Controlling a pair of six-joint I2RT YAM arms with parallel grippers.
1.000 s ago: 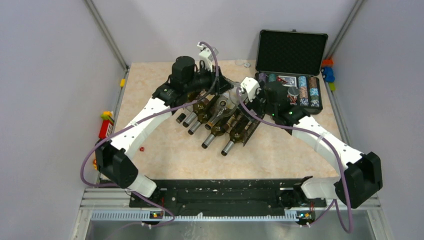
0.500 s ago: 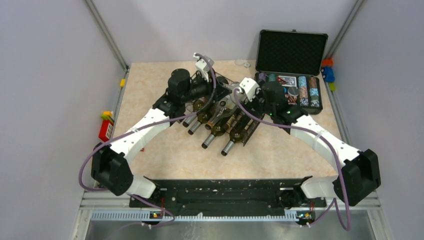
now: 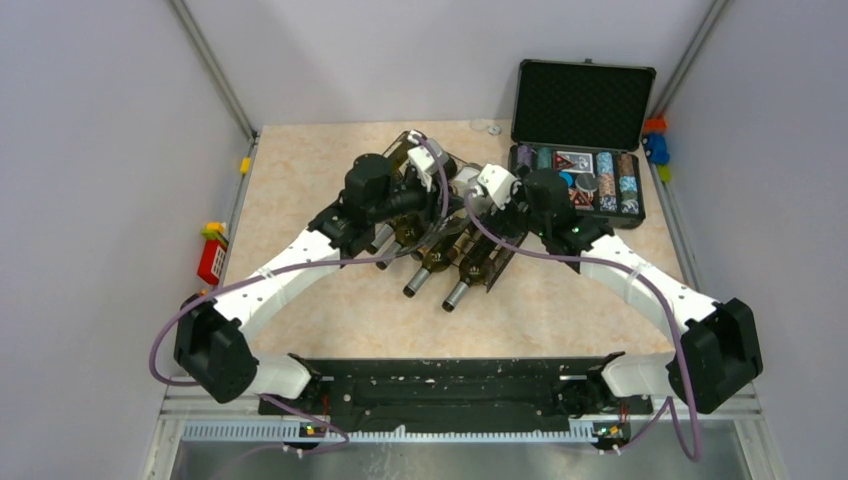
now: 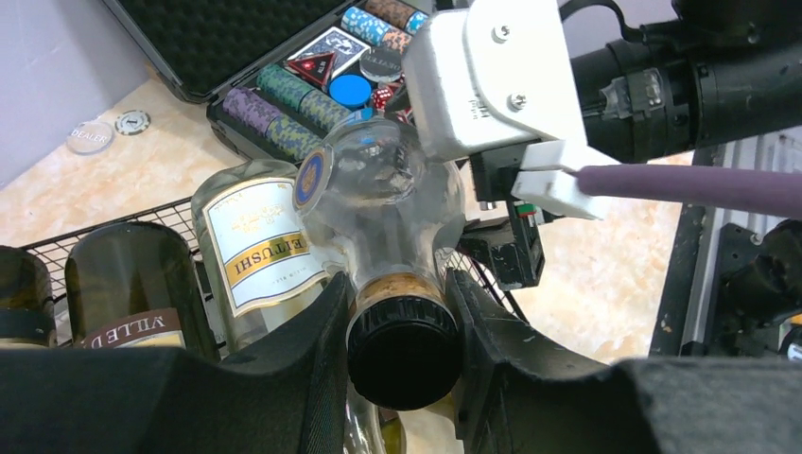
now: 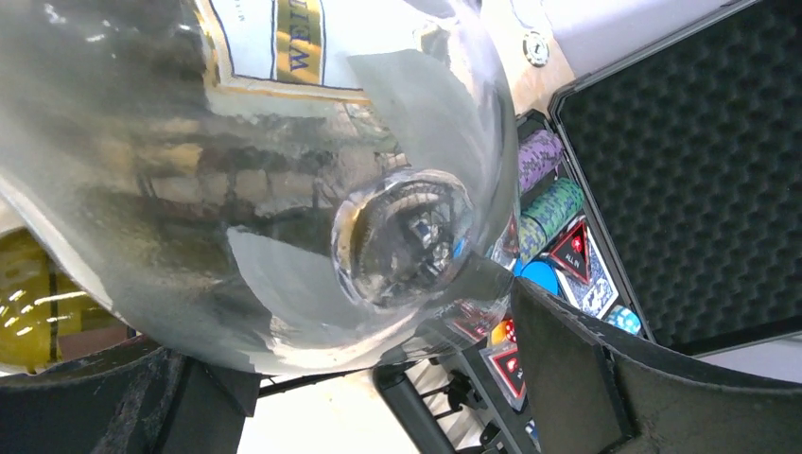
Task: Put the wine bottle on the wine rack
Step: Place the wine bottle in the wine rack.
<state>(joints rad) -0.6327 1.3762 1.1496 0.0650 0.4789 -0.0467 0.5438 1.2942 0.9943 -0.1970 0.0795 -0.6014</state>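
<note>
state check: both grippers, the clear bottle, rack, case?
left gripper: shut on the clear bottle's neck
right gripper: fingers wide around the clear bottle's base
clear bottle: capped, held over the rack
wine rack: several bottles lying in it
black case: lid open, poker chips inside

Dark bottle [image 4: 132, 284] label reads "VILLE D"; disc [image 4: 90, 138] reads "DEALER".

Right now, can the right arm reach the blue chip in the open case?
Probably not at once. The right gripper has its wide-open jaws around the base of the clear bottle, so it must back off first. The blue chip itself lies uncovered in the case close by.
</note>
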